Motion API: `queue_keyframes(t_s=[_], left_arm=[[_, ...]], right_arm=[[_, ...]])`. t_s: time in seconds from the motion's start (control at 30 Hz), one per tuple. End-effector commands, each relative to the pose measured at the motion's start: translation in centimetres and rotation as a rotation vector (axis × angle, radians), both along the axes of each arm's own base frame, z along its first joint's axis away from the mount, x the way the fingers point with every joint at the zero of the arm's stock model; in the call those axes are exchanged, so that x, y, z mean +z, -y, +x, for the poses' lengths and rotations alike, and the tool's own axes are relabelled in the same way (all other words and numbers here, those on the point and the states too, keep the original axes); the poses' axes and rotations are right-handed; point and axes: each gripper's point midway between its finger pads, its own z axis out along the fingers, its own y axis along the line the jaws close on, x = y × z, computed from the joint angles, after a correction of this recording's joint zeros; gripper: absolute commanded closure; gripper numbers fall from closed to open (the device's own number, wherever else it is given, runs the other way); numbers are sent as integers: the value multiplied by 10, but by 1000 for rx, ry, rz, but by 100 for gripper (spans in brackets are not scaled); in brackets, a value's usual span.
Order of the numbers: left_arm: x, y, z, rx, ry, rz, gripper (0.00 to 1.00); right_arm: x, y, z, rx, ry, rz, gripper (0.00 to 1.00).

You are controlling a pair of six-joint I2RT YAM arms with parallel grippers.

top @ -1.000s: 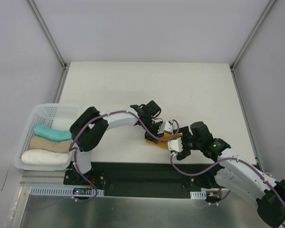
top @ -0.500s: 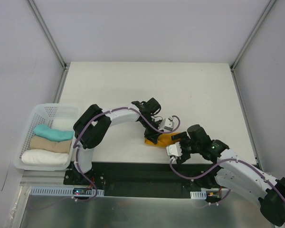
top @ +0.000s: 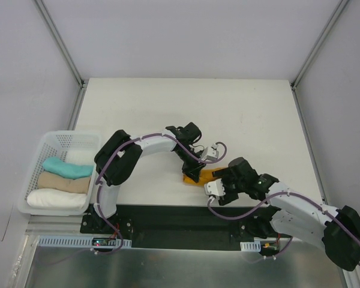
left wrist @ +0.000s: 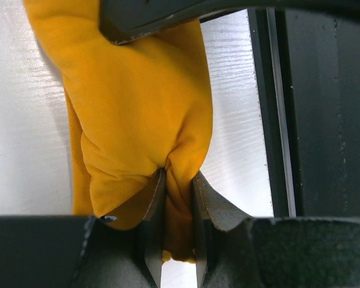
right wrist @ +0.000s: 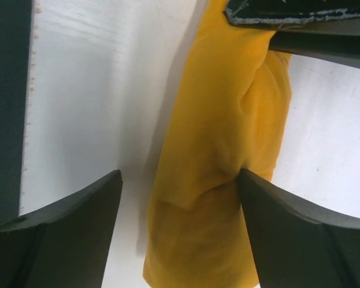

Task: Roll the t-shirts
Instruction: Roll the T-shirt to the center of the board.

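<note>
Left gripper point(left wrist: 177, 237) is clamped tight on a pinched fold of the orange t-shirt point(left wrist: 138, 108). Its two fingers point(left wrist: 211, 204) press the cloth from either side at the bottom of the left wrist view. The right gripper point(right wrist: 180, 174) has its jaws wide apart, straddling the same garment. Whether either of its fingers touches the cloth cannot be told.

From the top camera part of the orange t-shirt is hidden under the two grippers. A broad patch of colour shows between them. It lies on the white table point(top: 246, 120) near the front edge, just ahead of the black strip point(top: 168, 216) where the arms are bolted. Neck and sleeves cannot be made out in any view. In each wrist view a dark shape point(left wrist: 168, 15) cuts across the top and covers the far end of the cloth.

The cloth is a plain, bright orange-yellow. It is bunched into a thick, lumpy, elongated bundle with soft creases.

At the left, a white plastic basket point(top: 60, 139) holds more t-shirts, rolled and laid side by side. There is a teal roll point(top: 65, 167), a tan roll point(top: 61, 182) and a white roll point(top: 55, 199) at the near end. A pale roll point(top: 84, 157) is half hidden behind the teal one.

That makes one orange t-shirt on the table, four rolls in the one basket, and two grippers.
</note>
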Motion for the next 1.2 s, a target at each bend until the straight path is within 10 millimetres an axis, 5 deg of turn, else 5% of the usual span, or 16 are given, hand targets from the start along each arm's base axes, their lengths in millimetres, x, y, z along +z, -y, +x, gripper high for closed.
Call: queue_keyframes(t_s=[0.0,0.2,0.3,0.47,0.6,0.67,0.83,1.17], left_arm=[[-25,-34,-26,34,-173,171,84],[1,-36,-16,134,-285,109,84],[16,-43,-6,190,-280,88,78],[50,-61,20,271,-84,46,63],[73,-77,67,438,267,34,60],[92,-85,73,457,395,-5,56],[113,-71,55,279,588,-110,47],[95,-12,38,29,752,-223,43]], right_arm=[[-25,18,6,-114,-31,-107,28],[-28,29,-19,-185,-221,-145,70],[-19,31,-41,-246,-436,-134,76],[-5,37,-59,-293,-695,-143,78],[11,30,-42,-323,-825,-142,81],[8,32,-34,-394,-932,-152,83],[14,28,-10,-457,-1011,-110,84],[33,14,-1,-550,-1380,-106,88]])
